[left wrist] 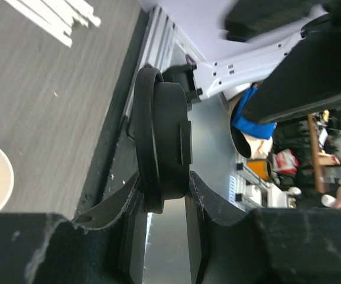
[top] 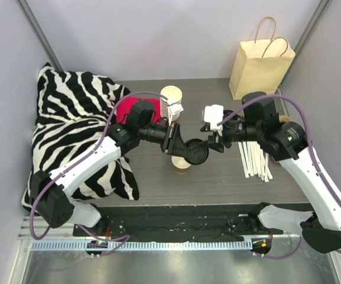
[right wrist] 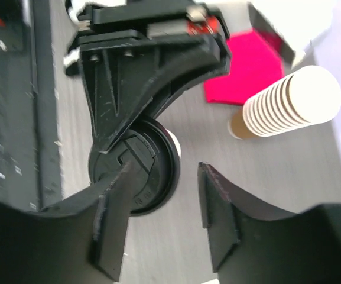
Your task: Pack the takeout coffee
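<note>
Grey table (top: 229,183): left gripper (top: 185,147) pinching round black plastic lid (top: 197,152) near uncapped brown paper cup (top: 181,166), right gripper (top: 215,144) spread; capping, packing pending.

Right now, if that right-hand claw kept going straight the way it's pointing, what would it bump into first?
Most likely the black lid, which the left gripper holds pinched just ahead of the open right gripper. Depth is hard to judge, so it might brush the left gripper too.

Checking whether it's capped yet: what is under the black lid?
The brown paper cup stands on the table below the black lid, which the left gripper holds clear of its rim. Part of the cup's mouth is covered from above.
</note>
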Controlling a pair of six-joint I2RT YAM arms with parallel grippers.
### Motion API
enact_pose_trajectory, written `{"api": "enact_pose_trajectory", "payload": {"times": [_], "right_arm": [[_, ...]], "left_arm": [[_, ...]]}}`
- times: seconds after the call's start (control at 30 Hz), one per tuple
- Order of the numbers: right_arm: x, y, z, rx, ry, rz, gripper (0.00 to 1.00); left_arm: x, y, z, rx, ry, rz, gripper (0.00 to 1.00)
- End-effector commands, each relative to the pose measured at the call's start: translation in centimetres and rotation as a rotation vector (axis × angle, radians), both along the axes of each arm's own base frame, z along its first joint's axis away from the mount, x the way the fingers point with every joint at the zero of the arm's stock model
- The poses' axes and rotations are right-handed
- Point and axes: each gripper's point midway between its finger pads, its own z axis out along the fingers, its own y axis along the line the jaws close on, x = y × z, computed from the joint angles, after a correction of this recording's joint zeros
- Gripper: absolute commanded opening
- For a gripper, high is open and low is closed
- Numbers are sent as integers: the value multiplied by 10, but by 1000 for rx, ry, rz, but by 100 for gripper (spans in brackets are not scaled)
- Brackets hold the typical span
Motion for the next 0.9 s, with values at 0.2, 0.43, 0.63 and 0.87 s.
{"api": "enact_pose_trajectory", "payload": {"times": [0.2,0.43,0.63,0.87], "right_arm": [[-24,2,-7,-189,-294,143,45],[-27,13,-21,-261,-342,193,37],[-29,21,-31,-296,-337,216,36],[-37,27,-41,-322,-328,254,35]], "left_arm": [[-17,2,0,30,94,-103,0],[-26,0,-3,36,103,-129,0],[-31,2,-6,43,110,-141,0],[-35,2,-5,40,106,-158,0]]}}
